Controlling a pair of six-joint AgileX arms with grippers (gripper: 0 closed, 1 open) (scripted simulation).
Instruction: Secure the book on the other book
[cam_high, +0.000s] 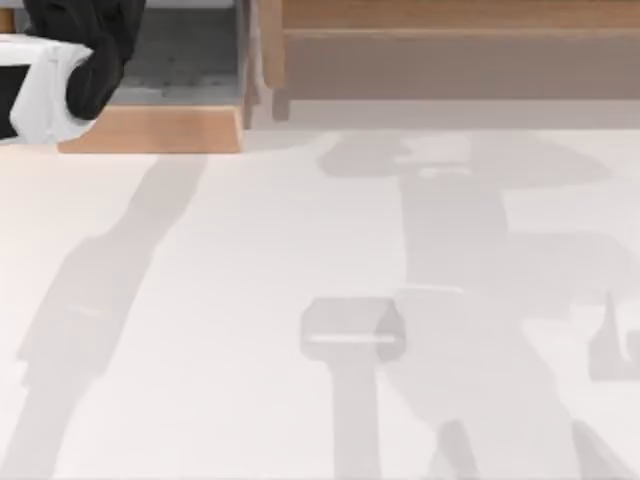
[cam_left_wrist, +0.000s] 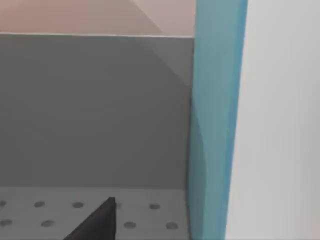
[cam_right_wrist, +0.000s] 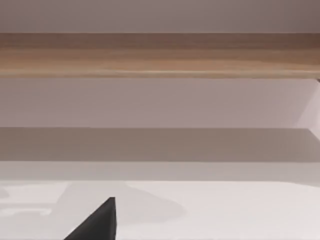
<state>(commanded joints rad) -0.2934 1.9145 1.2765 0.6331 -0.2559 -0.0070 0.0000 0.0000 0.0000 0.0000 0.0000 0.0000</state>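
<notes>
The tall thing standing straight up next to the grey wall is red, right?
Not quite. The tall thing is blue, not red. The left wrist view shows it standing straight up next to the grey wall.

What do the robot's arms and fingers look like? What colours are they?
At the top view's upper left, the left arm is a chunky mix of glossy black and white casing. In each wrist view a fingertip shows as a dark, pointed wedge, matte black, and the right one looks the same. I see no cables or markings.

Left arm (cam_high: 70, 60) at table's far-left corner
</notes>
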